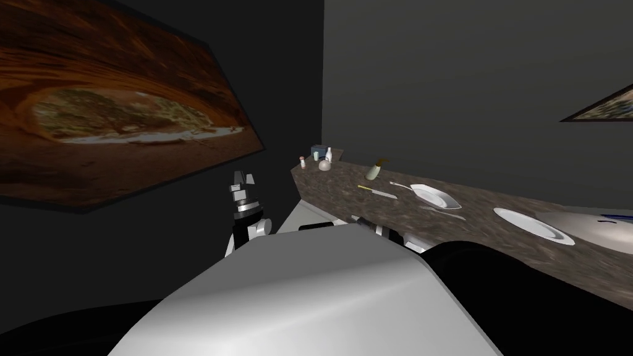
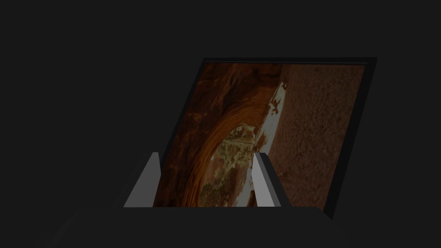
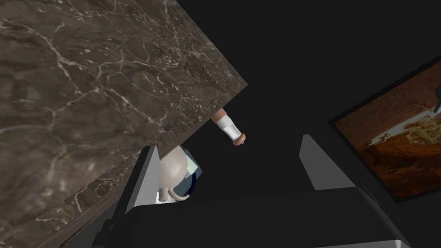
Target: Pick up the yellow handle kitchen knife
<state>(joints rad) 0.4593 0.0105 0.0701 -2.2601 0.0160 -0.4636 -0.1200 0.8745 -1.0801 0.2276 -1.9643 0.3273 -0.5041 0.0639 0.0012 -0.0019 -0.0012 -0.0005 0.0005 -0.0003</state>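
Presently the yellow-handled knife lies flat on the marbled counter, ahead of the right gripper, whose fingers stand apart near the counter's edge; it should rise clear, then straddle the handle squarely, while the left gripper, also apart, hangs aside.

A dark marbled counter is running across the frame's middle right, carrying a white plate and a second plate further right. At its far end near the centre, a small capped bottle, a pale rounded item, perhaps a jug, and a tan bottle are sitting. A large framed picture is hanging at upper left.
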